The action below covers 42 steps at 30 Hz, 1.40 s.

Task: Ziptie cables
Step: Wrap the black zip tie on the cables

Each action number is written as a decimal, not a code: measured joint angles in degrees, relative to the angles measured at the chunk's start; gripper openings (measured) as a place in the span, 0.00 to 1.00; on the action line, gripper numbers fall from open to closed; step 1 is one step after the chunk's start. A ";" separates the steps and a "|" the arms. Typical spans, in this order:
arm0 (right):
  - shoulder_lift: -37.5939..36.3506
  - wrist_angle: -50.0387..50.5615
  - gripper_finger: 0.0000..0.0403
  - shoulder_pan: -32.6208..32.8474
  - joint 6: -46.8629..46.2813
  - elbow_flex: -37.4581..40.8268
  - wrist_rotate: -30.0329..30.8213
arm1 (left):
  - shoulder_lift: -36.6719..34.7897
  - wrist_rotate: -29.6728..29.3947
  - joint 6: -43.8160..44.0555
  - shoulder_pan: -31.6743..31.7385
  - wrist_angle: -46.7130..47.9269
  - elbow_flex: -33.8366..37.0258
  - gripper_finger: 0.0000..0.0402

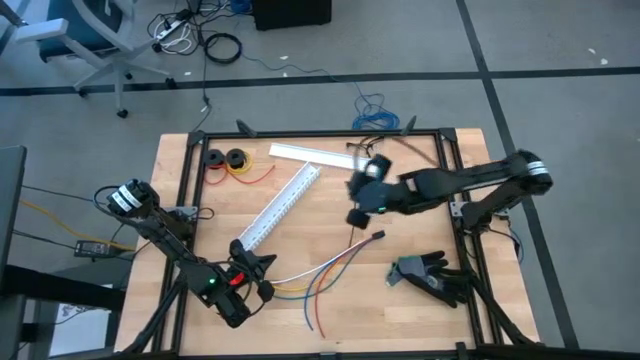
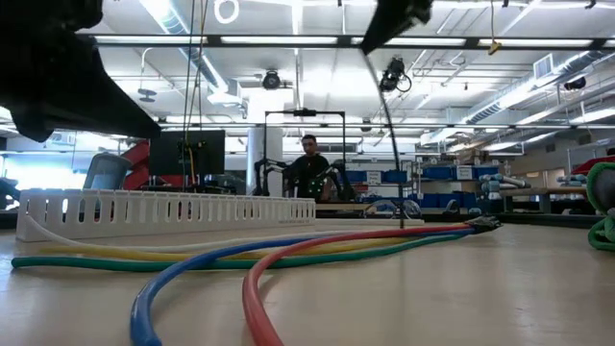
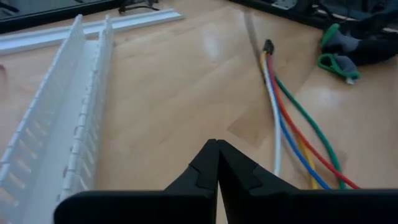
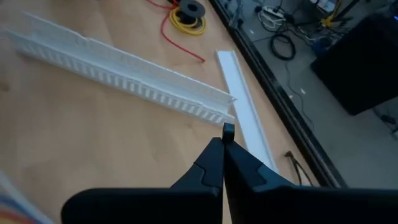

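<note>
right gripper (image 1: pixel 358 215): jaws closed on the head of the ziptie (image 2: pixel 388 115), held up off the table

ziptie: hangs from those jaws as a thin dark strap; in the low view its tip comes down just behind the bound end of the cables (image 2: pixel 288 252); likely carried by its head so the free tail can be threaded round them

left gripper (image 3: pixel 217 163): closed with nothing between the fingers, low over the table, with the cables just beside it and fanning out past its tip

cables: lie flat on the wood below and beside the right gripper, gathered at one end and splayed at the other

slotted duct (image 1: pixel 276 208): lies diagonally between the two grippers, clear of the cables

open room: bare wood around the bound end for lowering the strap; black glove (image 1: pixel 432 276) lies beyond it, apart
</note>
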<state>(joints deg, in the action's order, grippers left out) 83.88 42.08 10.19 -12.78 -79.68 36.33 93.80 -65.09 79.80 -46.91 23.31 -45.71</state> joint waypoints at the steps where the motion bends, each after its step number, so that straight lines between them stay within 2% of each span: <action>1: -1.81 1.30 0.00 0.34 -0.70 0.00 -0.12 | 0.00 0.01 -0.52 0.43 -0.13 0.00 0.04; 7: -10.46 8.73 0.00 3.63 -7.05 2.61 -4.60 | 0.00 -0.08 -7.52 3.45 -4.44 0.00 0.04; 11: -16.57 6.39 0.00 8.10 -11.66 10.96 -4.54 | 0.00 1.26 -22.12 6.45 -14.11 0.00 0.04; 13: -19.78 2.14 0.00 10.17 -13.87 17.01 -3.63 | 0.00 3.48 -31.21 8.73 -20.59 0.00 0.04; 17: -25.24 -11.51 0.00 12.86 -15.91 29.36 -2.27 | 0.00 12.28 -48.01 15.10 -32.64 0.00 0.04; 19: -26.61 -19.21 0.00 13.26 -15.42 34.31 -2.11 | 0.00 16.14 -53.49 18.19 -36.51 0.00 0.04; 21: -26.98 -26.67 0.00 13.33 -14.13 38.29 -1.81 | 0.00 17.34 -56.58 20.75 -38.14 0.00 0.04; 25: -24.67 -39.82 0.00 12.12 -9.85 43.75 -2.71 | 0.00 18.31 -58.52 25.40 -38.17 0.06 0.04; 28: -21.16 -47.50 0.00 9.65 -7.05 46.27 -2.79 | 0.00 21.86 -60.52 29.22 -42.71 2.04 0.04; 31: -16.16 -50.93 0.00 5.85 -3.16 46.88 -3.65 | -0.07 28.02 -63.73 34.18 -54.30 6.63 0.04; 35: -9.52 -56.61 0.00 -0.29 1.37 46.88 -5.59 | -0.11 39.13 -65.45 41.91 -73.50 14.45 0.04; 39: -4.75 -65.15 0.00 -6.44 6.32 46.88 -12.07 | -0.15 48.87 -64.70 47.06 -87.46 20.12 0.04; 42: -1.39 -70.47 0.00 -13.06 6.92 46.77 -23.62 | -0.15 51.38 -64.60 48.70 -91.81 22.10 0.04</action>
<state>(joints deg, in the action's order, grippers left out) 82.49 -28.39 -2.87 -5.86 -32.91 12.71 93.65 -13.72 15.20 1.79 -68.50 -23.62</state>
